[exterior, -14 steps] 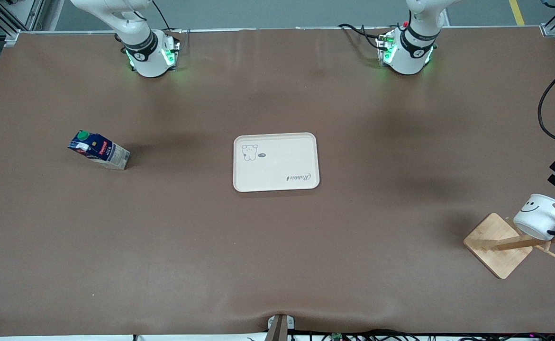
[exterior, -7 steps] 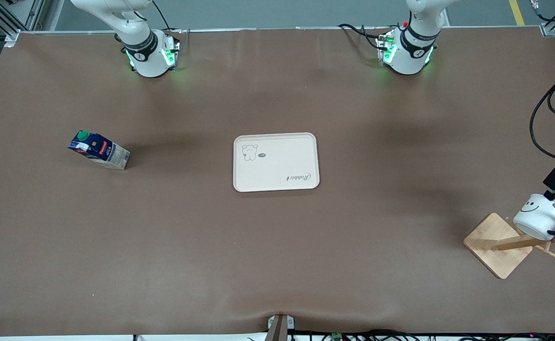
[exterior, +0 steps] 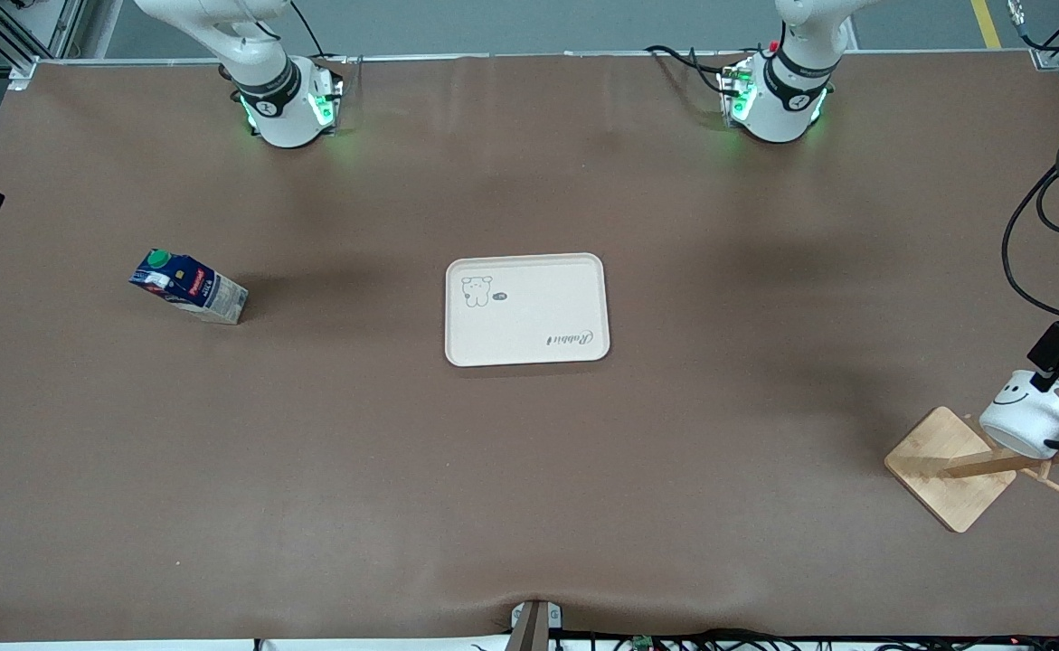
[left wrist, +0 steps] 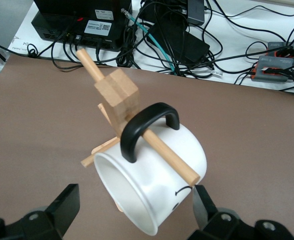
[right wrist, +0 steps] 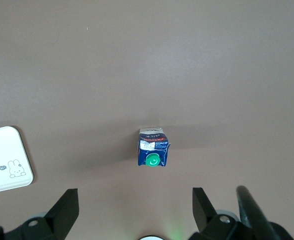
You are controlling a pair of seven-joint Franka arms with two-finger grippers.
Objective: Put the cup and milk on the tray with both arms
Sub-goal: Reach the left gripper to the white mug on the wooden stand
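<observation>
The white smiley cup [exterior: 1028,415] hangs by its black handle on a peg of a wooden rack at the left arm's end of the table. My left gripper [exterior: 1052,360] is open just above it. In the left wrist view its fingers [left wrist: 63,205] stand on either side of the cup [left wrist: 157,175]; one sits close to the smiley side. The milk [exterior: 188,286] stands at the right arm's end. The cream tray [exterior: 526,309] lies mid-table with nothing on it. My right gripper [right wrist: 134,207] is open, high over the table, with the milk [right wrist: 153,150] far below.
The rack's square wooden base [exterior: 950,467] and slanted pegs sit under and beside the cup. A peg [left wrist: 168,156] runs through the cup's handle. Cables and black boxes lie off the table edge near the rack. A tray corner [right wrist: 7,160] shows in the right wrist view.
My left gripper has come down toward the cup and now sits just above it. The cup, milk and tray have not moved.
</observation>
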